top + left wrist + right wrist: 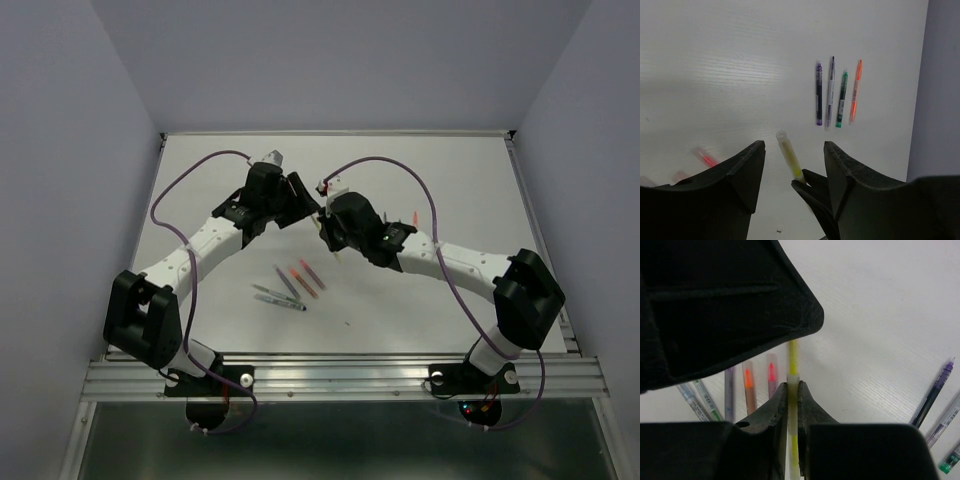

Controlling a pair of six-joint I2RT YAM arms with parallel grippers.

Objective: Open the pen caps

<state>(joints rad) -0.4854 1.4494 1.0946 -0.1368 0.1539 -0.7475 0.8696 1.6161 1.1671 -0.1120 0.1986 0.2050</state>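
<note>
My right gripper (793,385) is shut on a yellow pen (792,352) and holds it above the table. In the left wrist view the yellow pen (789,158) sticks out of the right gripper's fingers (812,184), with its clear capped end (782,136) pointing away. My left gripper (794,145) is open, its jaws standing on either side of that end without touching it. In the top view the left gripper (304,208) and right gripper (323,228) meet above the table's middle.
Purple (819,94), clear grey (830,92), green (842,98) and orange (855,90) pens lie side by side on the white table (715,75). Another group with orange (748,386), pink (771,374) and purple (729,390) pens lies below; it also shows from the top (292,284).
</note>
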